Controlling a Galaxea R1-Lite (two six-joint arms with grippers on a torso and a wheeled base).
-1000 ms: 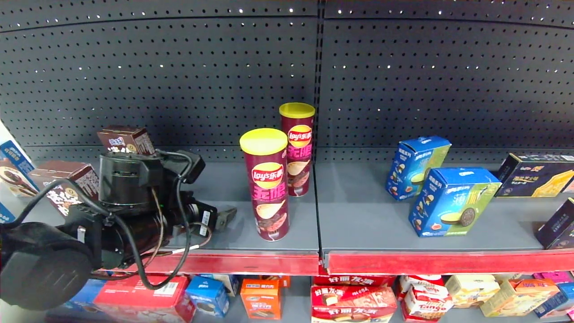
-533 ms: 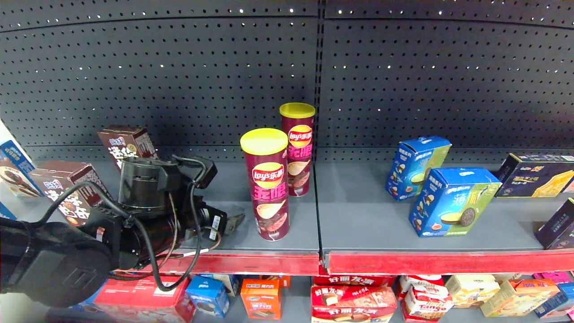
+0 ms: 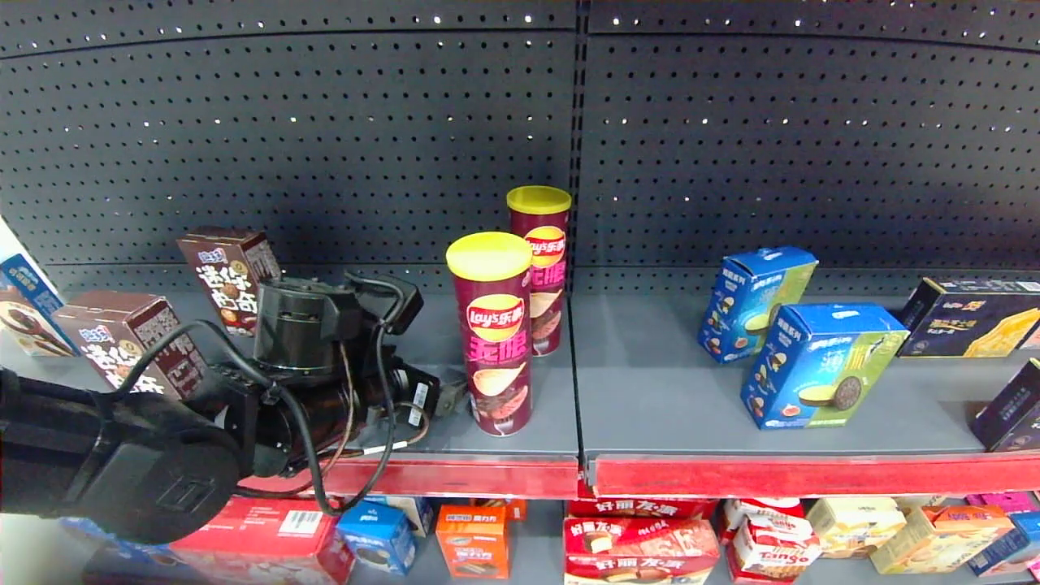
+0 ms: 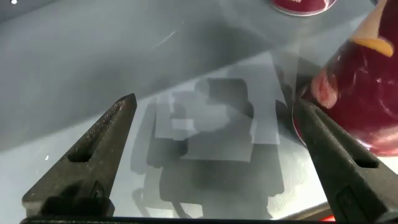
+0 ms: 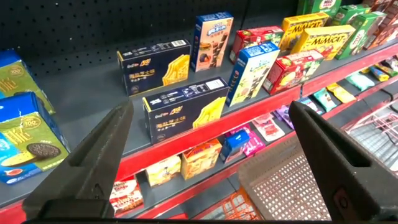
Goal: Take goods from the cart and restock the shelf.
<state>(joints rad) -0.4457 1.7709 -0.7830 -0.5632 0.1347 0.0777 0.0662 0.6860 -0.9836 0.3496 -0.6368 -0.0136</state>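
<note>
Spread wide and gripping nothing at the left gripper [image 4: 212, 102], low over the shelf [image 3: 650, 390] near its red front edge, with one finger [image 4: 329, 155] just beside the foot of the front can [image 3: 496, 333]; cannot tell whether touching. Likewise wide open and empty at the right gripper [image 5: 211, 107], held out before shelves of boxes. Standing upright on the shelf: two cans with yellow lids, the front can near the edge, the back can [image 3: 543, 260] just behind it and partly hidden by it. Cut down in the left wrist view to the front can's lower side and the back can's base. Counted around them: two brown boxes [image 3: 229, 276] to the left, one crossed by the arm's cable; two blue boxes [image 3: 821, 361] to the right; beyond those, dark boxes [image 3: 971, 317] cut off at the right edge, number unclear.
</note>
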